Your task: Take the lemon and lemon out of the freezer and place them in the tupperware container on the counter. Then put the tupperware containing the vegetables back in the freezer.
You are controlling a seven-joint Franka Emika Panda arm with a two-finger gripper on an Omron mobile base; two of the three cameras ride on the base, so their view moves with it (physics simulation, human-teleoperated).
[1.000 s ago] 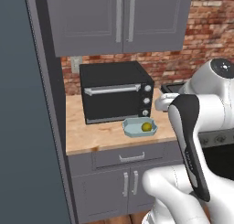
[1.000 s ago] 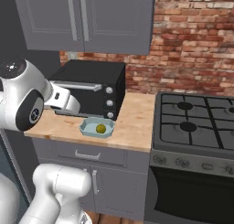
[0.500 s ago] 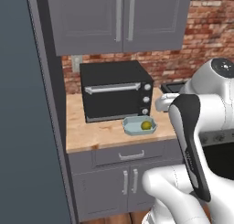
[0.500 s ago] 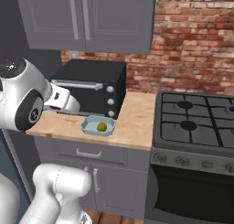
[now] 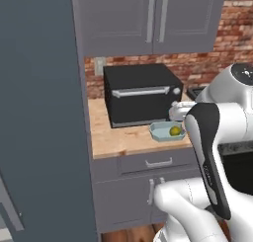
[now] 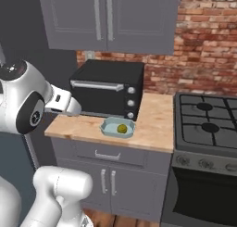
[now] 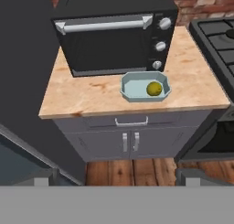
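A dull olive-yellow lemon [image 7: 154, 88] lies in the pale blue tupperware container [image 7: 135, 91] on the tan counter [image 7: 87, 96], just in front of the microwave. The same lemon [image 5: 175, 131] [image 6: 122, 128] and container [image 5: 161, 132] [image 6: 110, 128] appear in both base views. The dark slate freezer [image 5: 44, 112] stands left of the counter, showing me its outer side wall. My gripper [image 7: 119, 176] is open with nothing between its fingers. It hangs well back from the counter, looking down at the container.
A black microwave [image 5: 141, 95] sits at the back of the counter. A gas stove [image 6: 208, 129] adjoins the counter on the right. Grey wall cupboards [image 6: 109, 17] hang above, and a drawer with doors [image 7: 131, 122] lies below. Wooden floor shows in front.
The whole scene has shifted right in both base views, so the base has moved left. The lemon and container have not moved on the counter. The gripper stays open.
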